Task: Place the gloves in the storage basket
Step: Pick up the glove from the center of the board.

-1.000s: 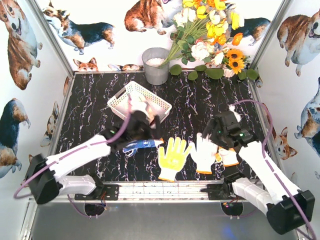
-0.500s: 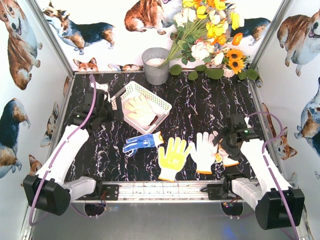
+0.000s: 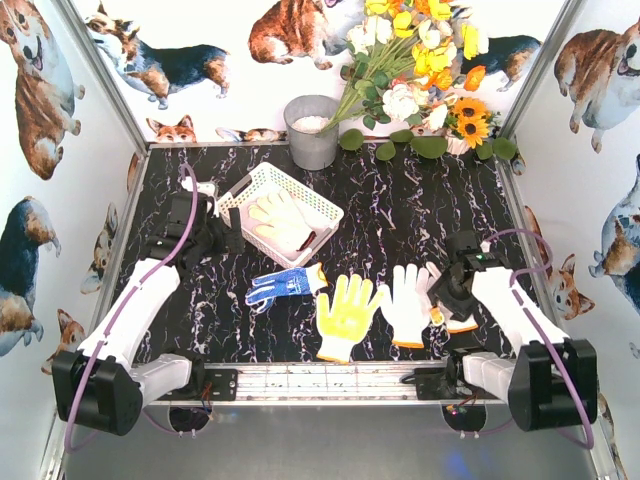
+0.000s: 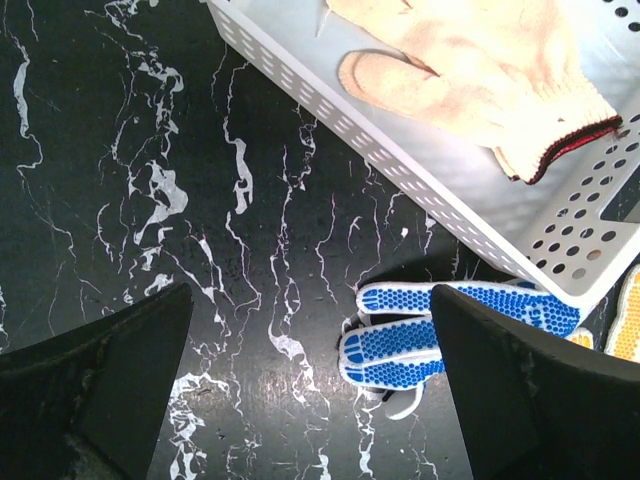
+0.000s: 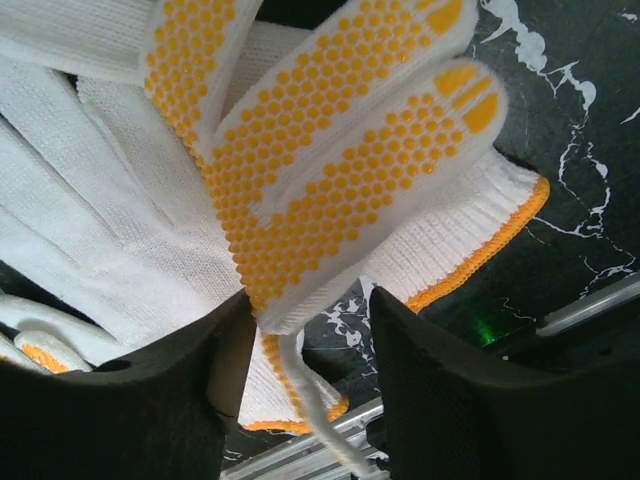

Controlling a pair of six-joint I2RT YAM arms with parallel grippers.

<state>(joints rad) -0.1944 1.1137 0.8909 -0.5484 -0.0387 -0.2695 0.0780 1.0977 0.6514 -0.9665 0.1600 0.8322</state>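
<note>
The white storage basket (image 3: 322,209) sits at the back left with a cream glove (image 3: 278,218) inside; the left wrist view shows its lattice wall (image 4: 420,185) and that glove (image 4: 470,80). A blue-dotted glove (image 3: 284,287) (image 4: 440,335), a yellow glove (image 3: 347,312) and a white glove (image 3: 407,305) lie in a row near the front. My left gripper (image 3: 230,230) (image 4: 325,400) hangs wide open left of the basket, holding nothing. My right gripper (image 3: 446,297) (image 5: 305,400) is low over an orange-dotted glove (image 5: 330,150). Its jaws straddle the dotted part, which touches one finger (image 5: 190,400) and is clear of the other.
A grey metal bucket (image 3: 312,130) and a bunch of flowers (image 3: 420,80) stand at the back. The metal rail (image 3: 330,380) runs along the near edge. Printed walls close in the left, right and back sides.
My left arm has swung away from the basket to its left, uncovering the cream glove inside. My right gripper has dropped nearer onto the orange-dotted glove and its jaws have narrowed.
</note>
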